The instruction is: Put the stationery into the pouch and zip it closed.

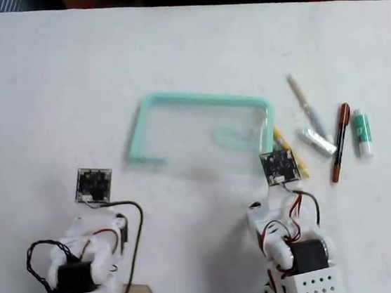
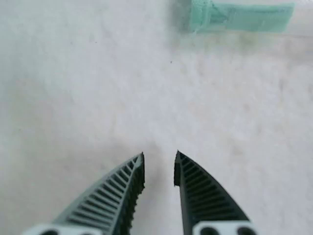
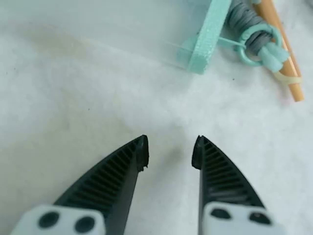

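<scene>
A clear pouch [image 1: 200, 128] with a mint-green edge lies flat mid-table. To its right lie a slim pale pen [image 1: 302, 102], a short silvery piece [image 1: 318, 141], a dark red pen [image 1: 339, 143] and a green-and-white tube [image 1: 362, 133]. A yellow pencil [image 1: 288, 151] rests against the pouch's near right corner. My right gripper [image 3: 170, 147] hovers open over bare table just short of that corner [image 3: 208, 39], where the mint zip pull [image 3: 254, 36] and the pencil [image 3: 281, 49] lie. My left gripper [image 2: 159, 161] is open and holds nothing, short of the pouch's near left corner [image 2: 234, 17].
The white table [image 1: 47, 85] stretches bare to the left and behind the pouch. Both arm bases stand at the near edge, the left arm [image 1: 83, 272] with a looping black cable and the right arm [image 1: 292, 248]. A dark strip runs beyond the far edge.
</scene>
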